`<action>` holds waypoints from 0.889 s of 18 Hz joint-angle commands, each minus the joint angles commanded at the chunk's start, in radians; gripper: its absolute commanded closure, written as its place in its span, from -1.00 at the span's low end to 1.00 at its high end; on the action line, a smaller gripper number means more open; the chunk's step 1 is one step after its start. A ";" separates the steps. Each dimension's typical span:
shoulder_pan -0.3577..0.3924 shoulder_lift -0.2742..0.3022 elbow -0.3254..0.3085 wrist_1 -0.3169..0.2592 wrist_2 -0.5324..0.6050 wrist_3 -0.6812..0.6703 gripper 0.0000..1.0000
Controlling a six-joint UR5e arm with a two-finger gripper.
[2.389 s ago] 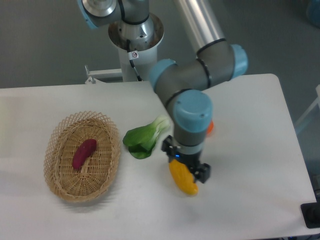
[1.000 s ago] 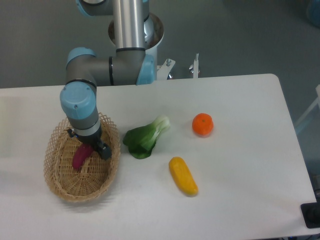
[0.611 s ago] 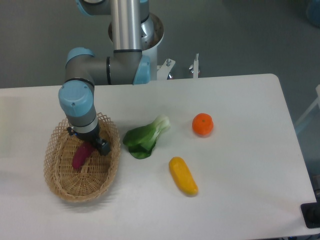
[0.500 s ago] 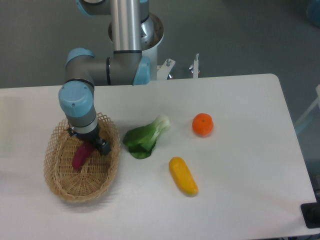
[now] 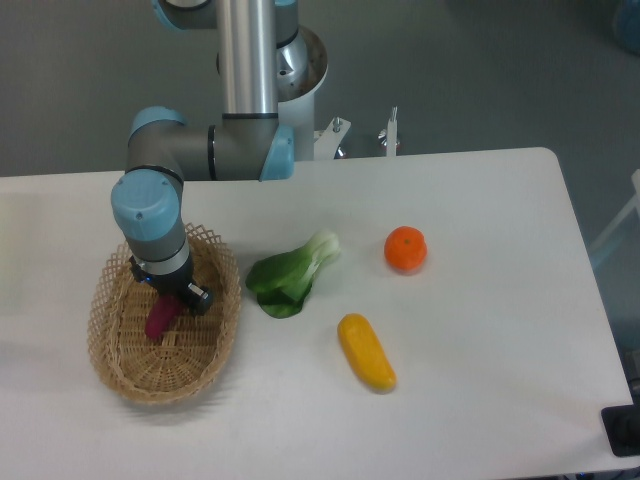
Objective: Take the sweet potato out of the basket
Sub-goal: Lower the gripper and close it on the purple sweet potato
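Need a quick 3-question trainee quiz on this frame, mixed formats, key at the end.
1. True or false: the sweet potato lies inside the basket.
2. Which item lies nearest the table's front edge? A) orange fruit B) yellow vegetable C) leafy green
3. Fill in: the gripper is over the ___ end of the sweet potato.

Key:
1. True.
2. B.
3. Upper; whether the jaws are closed on it cannot be told from this view.
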 joint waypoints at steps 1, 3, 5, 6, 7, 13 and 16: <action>0.002 -0.002 0.002 0.000 0.000 0.000 0.36; 0.000 0.002 0.006 -0.002 -0.005 0.002 0.45; 0.002 0.014 0.015 0.000 -0.009 0.002 0.45; 0.003 0.021 0.023 -0.003 -0.012 0.002 0.45; 0.003 0.028 0.029 -0.003 -0.017 0.003 0.45; 0.014 0.060 0.069 -0.008 -0.029 0.006 0.45; 0.040 0.066 0.090 -0.009 -0.020 0.015 0.45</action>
